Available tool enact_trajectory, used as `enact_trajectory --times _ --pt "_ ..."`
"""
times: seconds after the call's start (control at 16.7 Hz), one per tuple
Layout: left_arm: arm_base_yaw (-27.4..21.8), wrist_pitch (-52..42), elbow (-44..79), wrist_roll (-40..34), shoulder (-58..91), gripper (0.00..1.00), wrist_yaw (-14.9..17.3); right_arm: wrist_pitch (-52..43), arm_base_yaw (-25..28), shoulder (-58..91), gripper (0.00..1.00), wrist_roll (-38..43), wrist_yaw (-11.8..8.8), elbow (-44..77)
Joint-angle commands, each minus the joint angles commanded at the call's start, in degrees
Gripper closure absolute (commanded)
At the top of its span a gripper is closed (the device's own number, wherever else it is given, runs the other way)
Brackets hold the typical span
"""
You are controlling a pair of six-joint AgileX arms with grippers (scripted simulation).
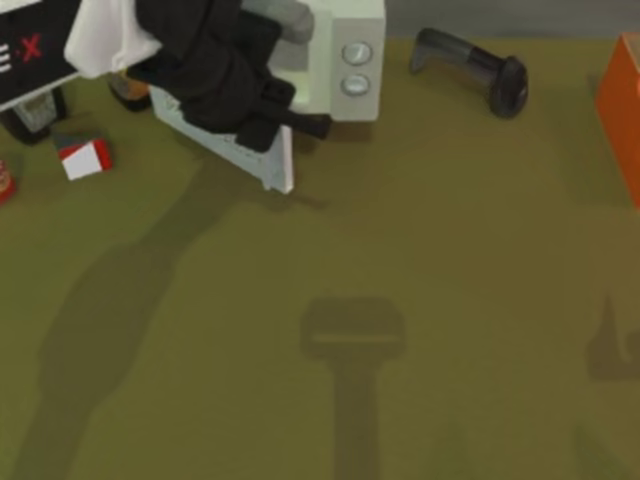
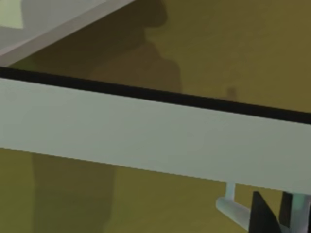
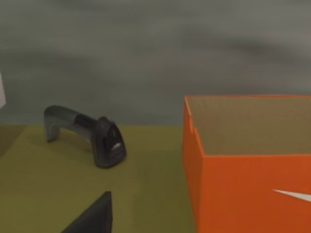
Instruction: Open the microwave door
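- Progress: the microwave door [image 1: 268, 160], a flat white panel, stands swung out from the boxy white microwave [image 1: 345, 55] with two round silver-grey knobs at the table's far edge, left of centre. Free edge points toward the near side, well off the oven front. I'd call it roughly half to two-thirds open; what's left is more swing, if required, then release.
- Left wrist view: door edge [image 2: 155, 136] fills the frame as a pale band with a dark strip; small pale bar handle [image 2: 232, 208] pokes out beneath it.
- Left arm: reaches in from the far left, draped over the door, black left gripper [image 1: 300, 122] at the door's free end next to the oven front. Claw looks clamped near the handle, but whether it's actually closed on it I can't tell.
- Right arm: parked off the right side; only a dark fingertip [image 3: 95, 216] shows in its own wrist view, claw state unknown.
- Bystanders: grey-black handheld barcode scanner [image 1: 475, 65], open orange cardboard box [image 1: 622, 110], small red-and-white block [image 1: 87, 158].
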Motion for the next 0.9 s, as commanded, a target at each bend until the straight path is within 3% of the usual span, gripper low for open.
enact_trajectory --times 0.54,0.9 --pt "0.0 0.0 0.0 0.0 0.0 1.0 0.0 0.0 0.0 0.0 0.0 0.0 0.0 0.0" --pt "1.5 0.3 -2.5 4.6 -2.1 1.0 2.8 0.0 0.0 0.0 0.0 0.0 0.0 0.0"
